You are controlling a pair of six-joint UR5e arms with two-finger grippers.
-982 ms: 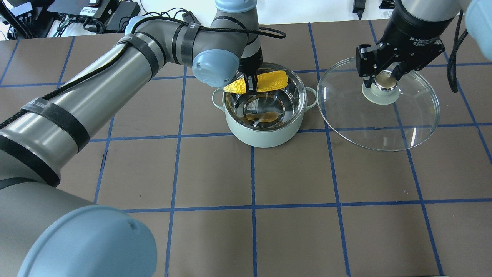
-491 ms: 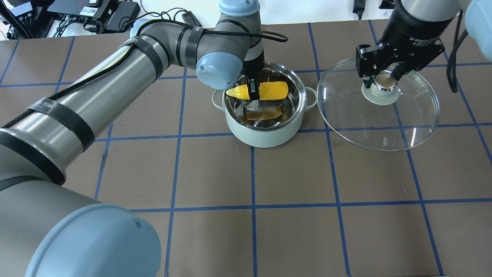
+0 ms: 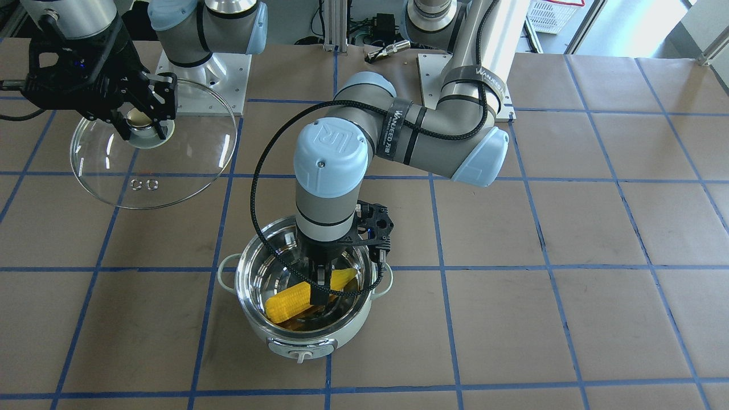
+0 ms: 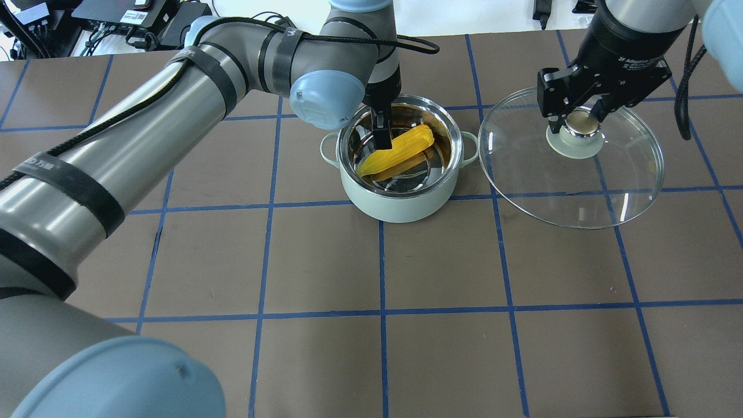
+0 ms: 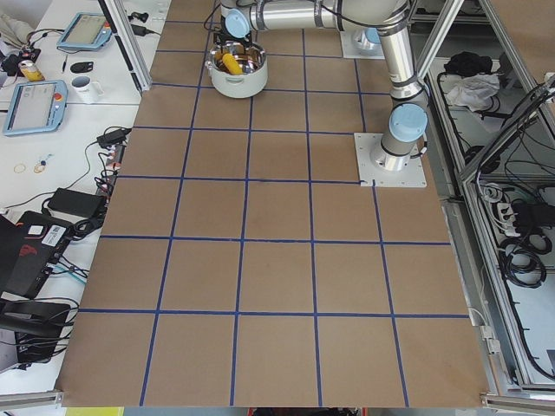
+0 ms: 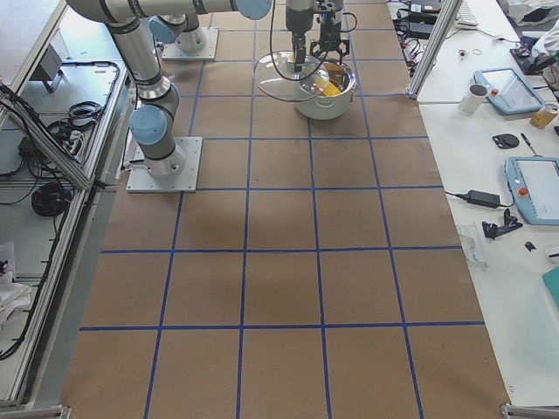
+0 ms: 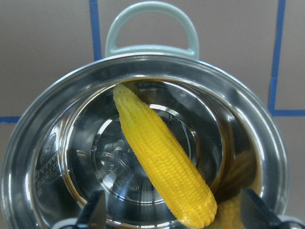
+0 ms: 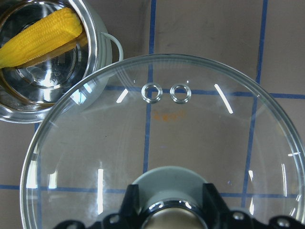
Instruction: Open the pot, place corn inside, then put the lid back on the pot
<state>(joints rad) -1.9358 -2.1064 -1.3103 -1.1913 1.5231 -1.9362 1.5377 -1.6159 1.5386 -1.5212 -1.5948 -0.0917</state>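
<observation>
overhead exterior: corn [image 4: 397, 152] lies in the open pot [image 4: 400, 206], left gripper [image 4: 381, 136] apart; right gripper [image 4: 580, 123] clamps the lid [image 4: 580, 191].

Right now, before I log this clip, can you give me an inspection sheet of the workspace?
Surface: table, brown sheets with a blue tape grid.
Job's things: pot open; corn lying tilted inside it; lid off, held to one side of the pot.
Clutter: nothing seen.
Grippers: left gripper open above the corn; right gripper shut on the lid.
Cables: black cable loops wide off the left arm.
Surroundings: mug and teach pendant on a side bench.
</observation>
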